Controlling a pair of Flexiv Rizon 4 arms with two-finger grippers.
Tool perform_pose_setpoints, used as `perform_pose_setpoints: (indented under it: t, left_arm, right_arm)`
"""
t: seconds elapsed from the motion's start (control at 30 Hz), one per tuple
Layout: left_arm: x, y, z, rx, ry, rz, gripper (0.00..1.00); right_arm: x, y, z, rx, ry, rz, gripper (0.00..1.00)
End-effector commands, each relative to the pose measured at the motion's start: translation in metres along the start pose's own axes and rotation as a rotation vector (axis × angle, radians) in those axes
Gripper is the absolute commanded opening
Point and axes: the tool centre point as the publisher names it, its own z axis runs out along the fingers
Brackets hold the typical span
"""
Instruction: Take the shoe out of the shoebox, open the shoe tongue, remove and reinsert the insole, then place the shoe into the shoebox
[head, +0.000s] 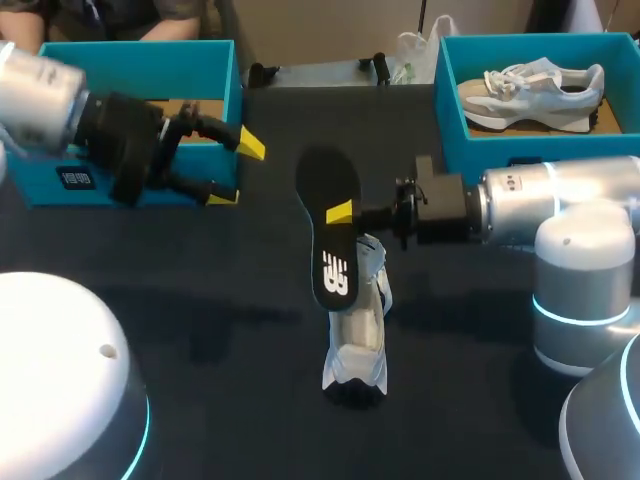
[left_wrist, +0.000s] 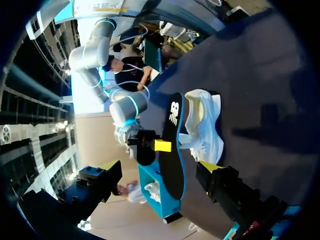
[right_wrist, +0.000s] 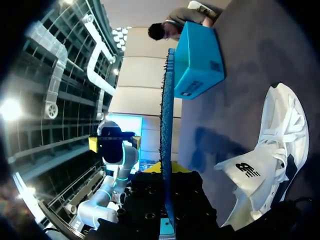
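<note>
Black insole, white shoe, teal shoebox, dark table

A white logo marks the insole, a dark one the shoe tongue; no legible words.

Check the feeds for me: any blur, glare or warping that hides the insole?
Head view: sharp on the insole, my left arm smeared, the shoe slightly washed out. Left wrist view: fisheye bends the insole, yet it reads clear. Right wrist view: insole seen edge-on, the shoe bright but readable.
</note>
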Motion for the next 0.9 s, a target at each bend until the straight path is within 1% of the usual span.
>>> perform_pose_setpoints:
  t: [0.03, 0.2, 0.3, 0.33, 0.4, 0.43, 0.5, 0.63, 0.73, 0.83, 0.9]
  left_arm:
    - [-0.007, 0.004, -0.002, 0.035, 0.145, -0.003, 1.00]
    - [-0.008, 0.005, 0.000, 0.038, 0.146, -0.011, 1.00]
    - [-0.024, 0.007, -0.001, 0.049, 0.173, -0.044, 1.00]
    - [-0.031, 0.009, -0.002, 0.066, 0.215, -0.081, 1.00]
    - [-0.038, 0.014, -0.003, 0.070, 0.248, -0.075, 1.00]
    - [-0.041, 0.017, -0.002, 0.086, 0.292, -0.100, 1.00]
    - [-0.049, 0.018, -0.002, 0.093, 0.320, -0.074, 1.00]
    - [-0.062, 0.025, -0.003, 0.123, 0.414, -0.130, 1.00]
    - [-0.066, 0.031, 0.000, 0.148, 0.495, -0.160, 1.00]
    - [-0.064, 0.037, 0.006, 0.178, 0.565, -0.205, 1.00]
    - [-0.062, 0.040, 0.010, 0.183, 0.606, -0.214, 1.00]
  right_arm:
    - [-0.001, -0.002, 0.004, -0.007, 0.001, 0.000, 0.00]
    - [-0.001, -0.002, 0.004, -0.007, 0.001, 0.000, 0.00]
    - [-0.001, -0.002, 0.004, -0.007, 0.001, 0.000, 0.00]
    - [-0.001, -0.002, 0.004, -0.007, 0.001, 0.000, 0.00]
    - [-0.001, -0.002, 0.004, -0.007, 0.001, 0.000, 0.00]
    - [-0.001, -0.002, 0.004, -0.007, 0.001, 0.000, 0.00]
    - [-0.001, -0.002, 0.004, -0.007, 0.001, 0.000, 0.00]
    - [-0.001, -0.002, 0.004, -0.007, 0.001, 0.000, 0.00]
    - [-0.001, -0.002, 0.004, -0.007, 0.001, 0.000, 0.00]
    - [-0.001, -0.002, 0.004, -0.007, 0.001, 0.000, 0.00]
    - [-0.001, -0.002, 0.004, -0.007, 0.001, 0.000, 0.00]
